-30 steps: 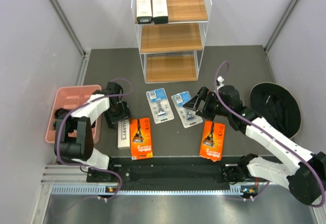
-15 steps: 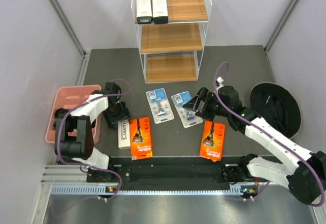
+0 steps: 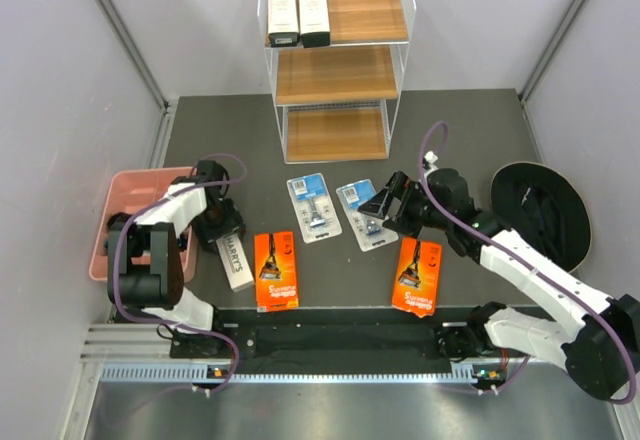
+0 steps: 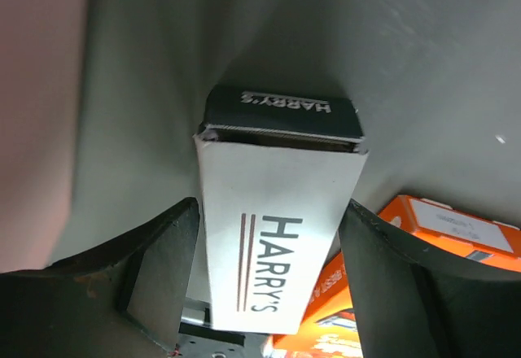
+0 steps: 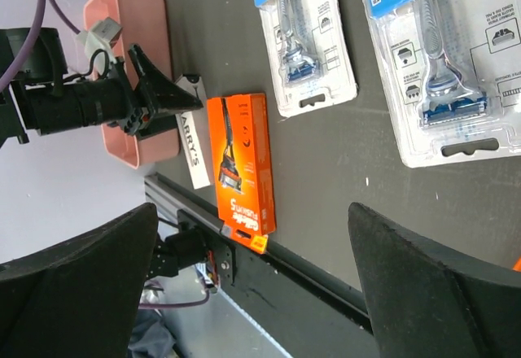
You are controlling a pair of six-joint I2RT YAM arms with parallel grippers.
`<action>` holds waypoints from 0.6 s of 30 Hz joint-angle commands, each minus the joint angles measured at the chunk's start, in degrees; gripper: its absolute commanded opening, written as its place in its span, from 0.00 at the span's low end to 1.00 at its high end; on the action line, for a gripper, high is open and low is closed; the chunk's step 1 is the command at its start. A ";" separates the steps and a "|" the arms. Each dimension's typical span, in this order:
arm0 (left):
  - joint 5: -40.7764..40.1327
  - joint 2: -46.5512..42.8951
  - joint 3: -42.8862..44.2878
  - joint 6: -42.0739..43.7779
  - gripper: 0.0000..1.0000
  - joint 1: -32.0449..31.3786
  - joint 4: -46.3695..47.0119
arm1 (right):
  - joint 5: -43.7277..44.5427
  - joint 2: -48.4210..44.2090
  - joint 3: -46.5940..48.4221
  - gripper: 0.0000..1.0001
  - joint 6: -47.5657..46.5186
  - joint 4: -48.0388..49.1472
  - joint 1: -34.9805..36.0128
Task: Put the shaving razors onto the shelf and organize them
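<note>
Dragged leftward and skewed since a second ago, the HARRY'S box now lies apart from the nearer orange card. The left gripper is closing across its width, beside the pink tray. In the wrist view the fingers are at either long edge of the box, its dark end cap pointing away. The right gripper hangs with jaws spread wide above one blister pack, the other blister pack just left of it. A second orange card lies near the front rail. All rest on a dark matte tabletop walled by plain grey panels. At the far edge, the shelf carries two white boxes side by side on its top tier. A black disc sits at right.
</note>
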 commanded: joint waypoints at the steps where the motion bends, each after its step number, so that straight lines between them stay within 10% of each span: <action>1: -5.02 0.52 0.14 0.75 0.73 1.87 1.61 | -0.68 0.59 -0.05 0.99 0.09 2.14 0.62; 8: -1.33 4.21 -0.39 1.89 0.60 1.87 3.37 | -0.95 1.21 0.91 0.99 -0.44 1.70 0.88; 13: 0.08 4.75 -0.48 2.68 0.33 1.87 3.63 | -1.04 1.38 1.00 0.99 -0.61 1.61 1.06; 18: 1.84 1.68 2.07 3.04 0.34 1.79 1.27 | -1.12 1.56 2.14 0.99 -1.14 1.00 1.15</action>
